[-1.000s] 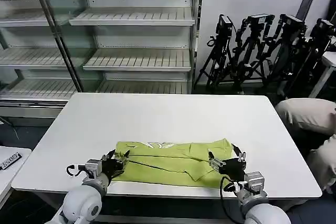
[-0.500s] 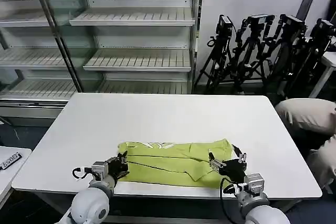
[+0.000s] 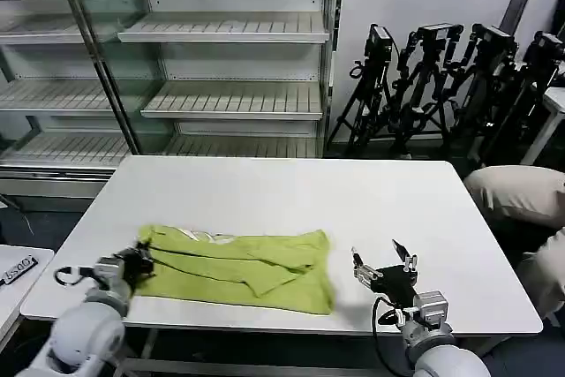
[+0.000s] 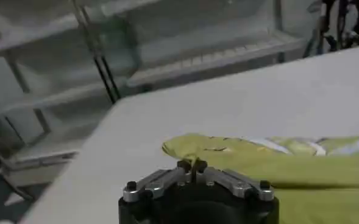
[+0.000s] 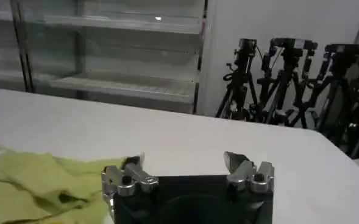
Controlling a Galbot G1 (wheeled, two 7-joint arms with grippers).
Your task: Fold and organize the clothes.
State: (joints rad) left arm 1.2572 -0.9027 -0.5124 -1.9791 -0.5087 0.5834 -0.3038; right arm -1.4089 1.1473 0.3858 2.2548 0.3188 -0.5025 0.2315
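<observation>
1. Dragged leftward since a second ago, the lime shirt (image 3: 237, 268) is now lying folded on the near left part of the white table (image 3: 291, 192).
2. Left gripper (image 3: 139, 259) is pinching the shirt's left edge, fingers clenched together on the fabric near the table's left edge.
3. Right gripper (image 3: 385, 260) is hovering released, fingers spread, just right of the shirt, apart from it.

Shirt (image 3: 234, 267) on table's (image 3: 282, 192) front-left part, shelves (image 3: 177, 59) behind
</observation>
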